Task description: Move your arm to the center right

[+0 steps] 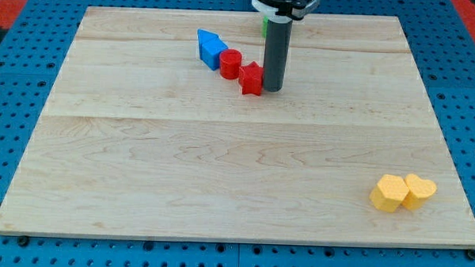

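Note:
My tip rests on the wooden board in the upper middle of the view. It touches the right side of a red star-shaped block. A red cylinder sits just up and left of that block. Two blue blocks, a cube and a triangular one, lie left of the cylinder. A green block shows as a sliver behind the rod near the view's top. Two yellow blocks sit together at the lower right: a hexagon-like one and a heart-shaped one.
The board lies on a blue pegboard surface. Red mat corners show at the view's top left and top right.

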`<state>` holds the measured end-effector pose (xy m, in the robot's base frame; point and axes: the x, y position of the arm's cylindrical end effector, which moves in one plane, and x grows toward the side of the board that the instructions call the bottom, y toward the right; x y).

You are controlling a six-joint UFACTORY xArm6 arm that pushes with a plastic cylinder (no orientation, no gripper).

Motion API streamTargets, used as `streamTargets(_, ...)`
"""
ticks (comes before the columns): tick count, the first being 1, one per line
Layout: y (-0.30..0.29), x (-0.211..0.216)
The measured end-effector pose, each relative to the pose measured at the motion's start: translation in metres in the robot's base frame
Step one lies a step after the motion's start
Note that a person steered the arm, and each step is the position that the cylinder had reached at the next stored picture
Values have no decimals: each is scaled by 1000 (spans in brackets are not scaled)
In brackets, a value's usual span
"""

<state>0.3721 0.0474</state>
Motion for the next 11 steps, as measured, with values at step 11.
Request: streamTargets(11,276,129)
